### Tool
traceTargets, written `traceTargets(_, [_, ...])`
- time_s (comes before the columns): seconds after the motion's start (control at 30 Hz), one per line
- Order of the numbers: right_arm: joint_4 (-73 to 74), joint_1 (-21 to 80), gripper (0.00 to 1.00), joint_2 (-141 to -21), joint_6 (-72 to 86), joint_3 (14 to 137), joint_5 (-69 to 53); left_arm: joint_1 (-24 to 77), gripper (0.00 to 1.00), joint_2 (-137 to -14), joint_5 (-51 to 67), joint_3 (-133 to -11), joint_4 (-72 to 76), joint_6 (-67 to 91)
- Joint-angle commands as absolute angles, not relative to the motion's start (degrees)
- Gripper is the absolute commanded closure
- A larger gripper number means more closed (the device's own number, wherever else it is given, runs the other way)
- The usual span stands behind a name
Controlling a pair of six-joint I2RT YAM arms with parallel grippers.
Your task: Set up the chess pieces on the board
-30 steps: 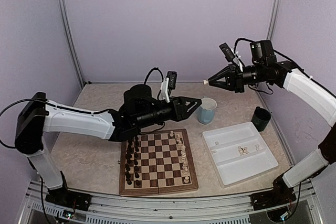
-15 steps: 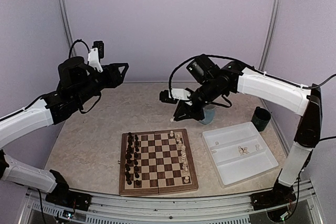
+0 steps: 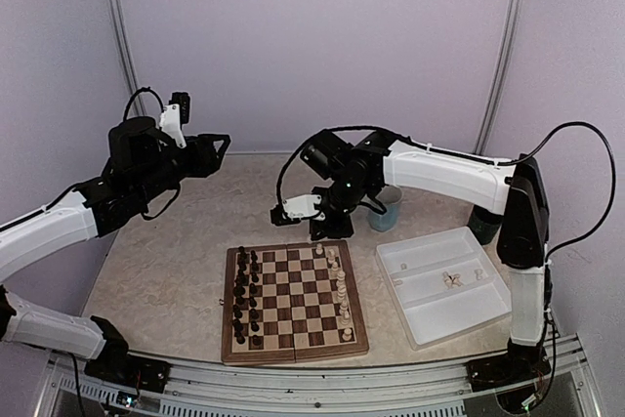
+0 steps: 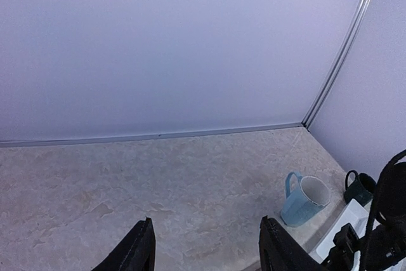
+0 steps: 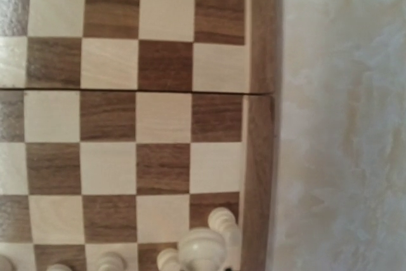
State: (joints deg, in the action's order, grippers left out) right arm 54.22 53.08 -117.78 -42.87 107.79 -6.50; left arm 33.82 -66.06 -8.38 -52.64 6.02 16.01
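The board (image 3: 293, 352) lies at the near middle of the table, dark pieces (image 3: 244, 290) along its left side and cream-white chess pieces (image 3: 342, 290) along its right. My right gripper (image 3: 328, 235) points down at the board's far edge. In the right wrist view a large, close cream piece (image 5: 202, 249) sits at the bottom edge over the board's corner (image 5: 260, 157), beside smaller cream pieces (image 5: 222, 220); the fingers themselves do not show. My left gripper (image 3: 220, 144) is raised high at the left, open and empty (image 4: 206, 245).
A white tray (image 3: 488, 317) right of the board holds a few loose cream pieces (image 3: 451, 280). A light-blue mug (image 4: 304, 200) stands behind the right arm, and a dark green mug (image 3: 485, 222) sits at the far right. Walls close in the back and sides.
The left arm lifted from over the board to high on the left, its jaws opening wider. The right arm swung down from the upper right to the board's far edge.
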Motion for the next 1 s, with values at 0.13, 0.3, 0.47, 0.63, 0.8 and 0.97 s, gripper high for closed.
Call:
traceTargets(0.13, [58.09,54.86,0.94,-121.96,-44.66,110.81,-3.95,33.66,0.44,-64.08,-6.94,-53.26,5.93,15.29])
traceTargets(0.3, [59.93,55.33,0.94,-124.50,-44.67,111.46,-3.89,33.66,0.44,-63.98,-6.60,-53.35,5.80,15.38])
traceTargets(0.47, [60.96,55.28,0.93,-126.42,-44.23,111.71,-4.07,33.66,0.44,-63.88,-6.57,-53.46,5.71,15.38])
traceTargets(0.63, [60.72,55.28,0.93,-127.12,-44.03,111.71,-3.13,33.66,0.44,-63.69,-6.50,-53.43,5.64,15.38])
traceTargets(0.8, [60.84,55.28,0.92,-127.82,-43.79,111.58,-2.64,33.66,0.44,-64.04,-5.88,-53.50,5.63,15.55])
traceTargets(0.97, [60.65,55.28,0.91,-128.39,-43.59,111.66,-1.93,33.66,0.44,-64.20,-5.38,-53.53,5.72,15.64])
